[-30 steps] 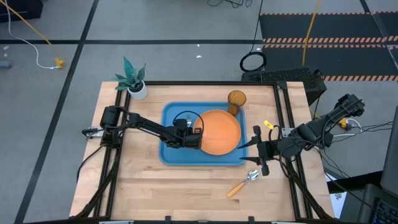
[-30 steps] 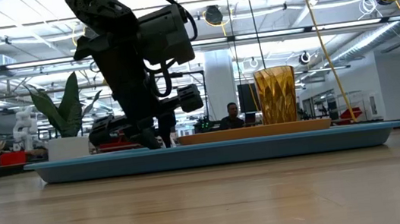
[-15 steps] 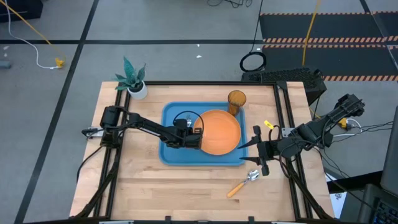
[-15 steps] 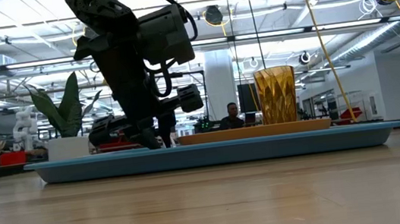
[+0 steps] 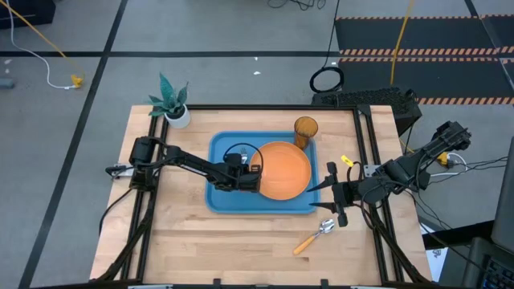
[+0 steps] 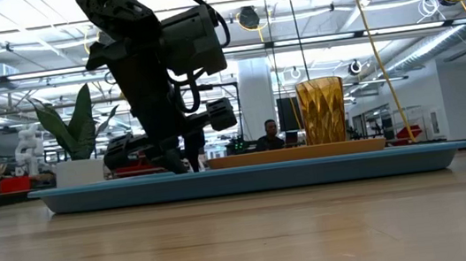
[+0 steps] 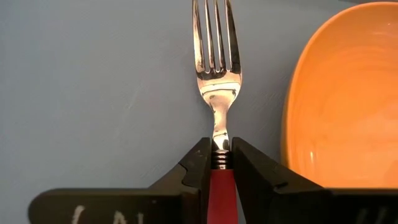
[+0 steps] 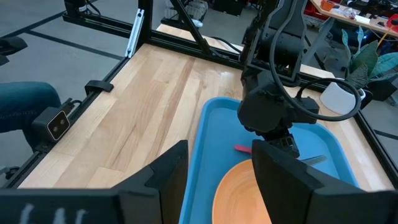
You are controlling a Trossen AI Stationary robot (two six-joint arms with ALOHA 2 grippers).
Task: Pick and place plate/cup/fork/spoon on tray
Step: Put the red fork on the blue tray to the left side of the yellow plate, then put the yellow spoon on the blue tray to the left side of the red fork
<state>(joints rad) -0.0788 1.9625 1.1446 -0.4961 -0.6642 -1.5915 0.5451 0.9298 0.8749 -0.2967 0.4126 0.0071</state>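
My left gripper (image 7: 216, 171) pinching the fork (image 7: 216, 68) on the tray (image 5: 218, 152), at the plate's (image 5: 283, 170) 9 o'clock, right gripper (image 8: 219, 163) spread, idle.

Bright, even overhead light; ceiling lamps glare in the low view; the fork (image 7: 214, 74) head mirrors highlights; shadows soft.

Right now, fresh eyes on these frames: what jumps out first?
The round orange plastic plate fills the right half of the large blue plastic tray, with the amber translucent cup at its far right corner. The left hand is shut on the red-handled metal fork beside the plate. The orange-handled silver spoon lies on the wooden table, near the right hand.
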